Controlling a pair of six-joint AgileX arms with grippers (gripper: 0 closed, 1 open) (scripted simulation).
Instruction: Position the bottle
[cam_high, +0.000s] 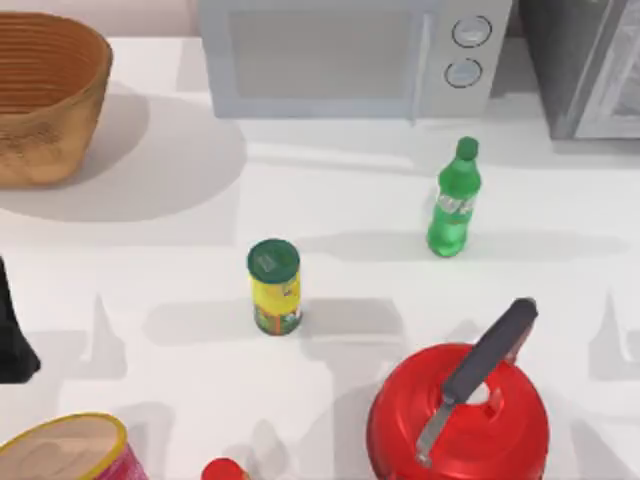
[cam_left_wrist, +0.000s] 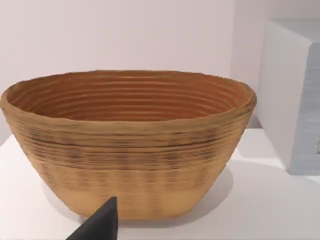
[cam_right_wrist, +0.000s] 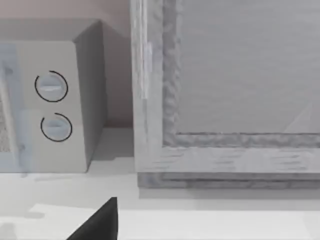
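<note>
A green bottle (cam_high: 455, 200) stands upright and untouched on the right half of the white desk (cam_high: 150, 290), in front of the microwave (cam_high: 350, 55) and apart from everything else. Nearer the middle stands a yellow canister (cam_high: 274, 288) with a dark green lid; a red pot (cam_high: 458, 420) with a dark handle sits at the front right, and a woven basket (cam_high: 45, 95) occupies the back left corner.

Neither AgileX arm has closed on anything. The left arm is a dark shape (cam_high: 12, 335) at the desk's left edge, and the tip of one left hand finger (cam_left_wrist: 100, 225) points at the basket in the left wrist view. One right hand finger (cam_right_wrist: 100, 222) juts toward the microwave and a grey appliance (cam_right_wrist: 225, 100) beside it. Whether either hand is spread or pressed together cannot be told, since only a single tip of each is visible.

The bottle is on the right side, so the right arm looks the natural choice. A sound approach would come in level with the fingers spread wide, straddle the label band around the middle rather than the narrow neck, and close gently: a tall, light bottle is likely to tip if nudged off-centre. The route should stay clear of the pot's raised handle.
</note>
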